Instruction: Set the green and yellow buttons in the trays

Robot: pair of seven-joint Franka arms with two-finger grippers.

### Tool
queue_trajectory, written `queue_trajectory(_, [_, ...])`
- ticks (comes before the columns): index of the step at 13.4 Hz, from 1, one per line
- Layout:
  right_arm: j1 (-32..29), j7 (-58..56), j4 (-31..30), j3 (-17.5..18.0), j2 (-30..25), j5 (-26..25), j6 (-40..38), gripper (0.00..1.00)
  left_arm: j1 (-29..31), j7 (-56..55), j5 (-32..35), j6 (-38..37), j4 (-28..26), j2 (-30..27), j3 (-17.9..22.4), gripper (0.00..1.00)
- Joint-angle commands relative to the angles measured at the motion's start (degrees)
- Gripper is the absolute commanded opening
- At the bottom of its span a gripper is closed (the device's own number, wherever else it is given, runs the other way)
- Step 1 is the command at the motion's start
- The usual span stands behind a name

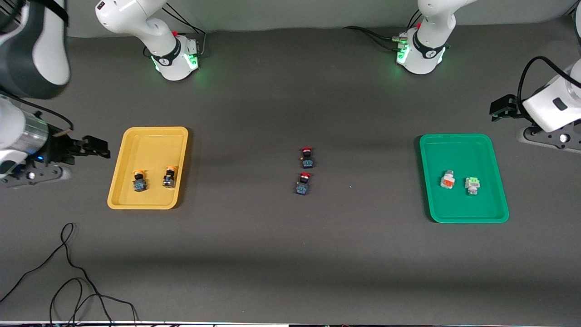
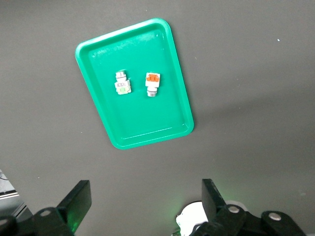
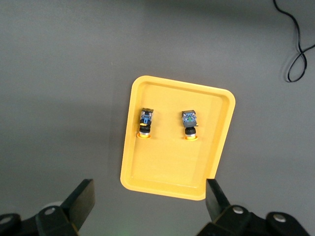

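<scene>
The yellow tray [image 1: 154,145] holds two black-bodied, yellow-capped buttons [image 1: 139,180] [image 1: 169,177], also in the right wrist view [image 3: 144,124] [image 3: 189,125] on the tray [image 3: 167,167]. The green tray [image 1: 458,150] holds two white-bodied buttons, one orange-red faced [image 1: 448,180] and one green faced [image 1: 472,185], also in the left wrist view [image 2: 152,83] [image 2: 122,86] on the tray [image 2: 147,118]. My right gripper [image 1: 100,147] [image 3: 150,204] is open and empty, raised over the table beside the yellow tray. My left gripper [image 1: 499,109] [image 2: 145,206] is open and empty, raised over the table beside the green tray.
Two black switches with red caps [image 1: 307,157] [image 1: 303,183] lie in the middle of the table between the trays. A black cable [image 1: 68,272] loops on the table near the front camera at the right arm's end.
</scene>
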Motion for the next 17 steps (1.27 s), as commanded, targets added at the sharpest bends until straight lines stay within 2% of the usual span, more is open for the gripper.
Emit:
queue_trajectory(1, [-13.0, 3.2, -2.4, 13.9, -4.6, -2.2, -0.5, 1.0, -1.1, -1.5, -1.6, -1.1, 2.2, 1.9, -0.4, 1.0])
queue_trajectory(4, [-30.5, 4.3, -5.1, 31.0, -7.7, -4.5, -0.4, 1.0, -1.0, -1.5, -2.3, -1.1, 2.4, 1.9, -0.3, 1.0])
queue_trajectory(6, [-40.2, 5.3, -5.8, 40.1, -8.7, -4.5, -0.4, 1.0, -2.2, -1.4, -2.4, -1.3, 2.2, 1.2, 0.4, 1.0])
queue_trajectory(7, [-40.8, 6.5, -5.8, 40.8, -9.1, -4.5, -0.4, 1.0, -6.0, -1.7, -2.3, -1.6, 1.9, 0.5, 3.1, 1.0])
queue_trajectory(9, [-40.8, 7.5, -5.5, 40.7, -9.2, -4.7, -0.4, 1.0, -18.8, -2.7, -2.6, -1.6, 1.8, -0.3, 17.1, 1.0])
queue_trajectory(11, [-40.9, 7.6, -4.4, 40.7, -8.8, -4.8, -0.4, 1.0, -26.0, -2.7, -4.1, -1.4, 1.1, -1.1, 24.9, 1.0])
queue_trajectory(12, [-40.9, 7.6, -4.0, 40.7, -8.5, -5.3, -0.4, 1.0, -27.5, -2.9, -4.9, -0.4, -0.9, -2.4, 26.8, 1.0])
queue_trajectory(15, [-40.8, 7.7, -3.1, 40.7, -8.1, -7.1, -0.4, 1.0, -28.5, -2.9, -5.1, 9.9, -15.3, -11.5, 27.5, 1.0])
queue_trajectory(17, [-40.8, 8.0, -2.6, 40.8, -8.0, -7.1, -0.4, 1.0, -29.7, -5.8, -5.1, 10.7, -15.8, -11.9, 27.6, 1.0])
